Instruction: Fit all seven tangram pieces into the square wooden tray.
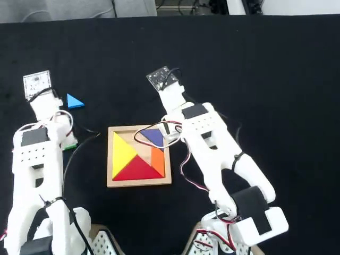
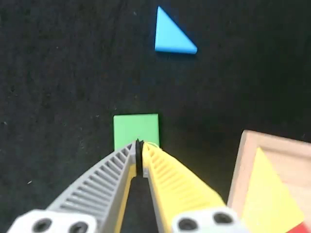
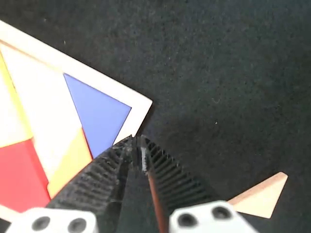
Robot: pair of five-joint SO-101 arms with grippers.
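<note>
The left gripper (image 2: 139, 144), jaws pressed together, has its tips at the near edge of the green square (image 2: 136, 128). The blue triangle (image 2: 172, 36) lies beyond, and both are outside the wooden tray (image 1: 139, 183). To lift the square, the jaws probably need to open and straddle it evenly. The right gripper (image 3: 137, 141), also closed, sits at the tray's corner near a pale triangle (image 3: 262, 196). From above, its arm covers that corner, so the piece count is unclear.

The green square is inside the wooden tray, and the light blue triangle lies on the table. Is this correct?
No. The green square lies on the table outside the wooden tray, as the left wrist view shows. The rest is right.
</note>
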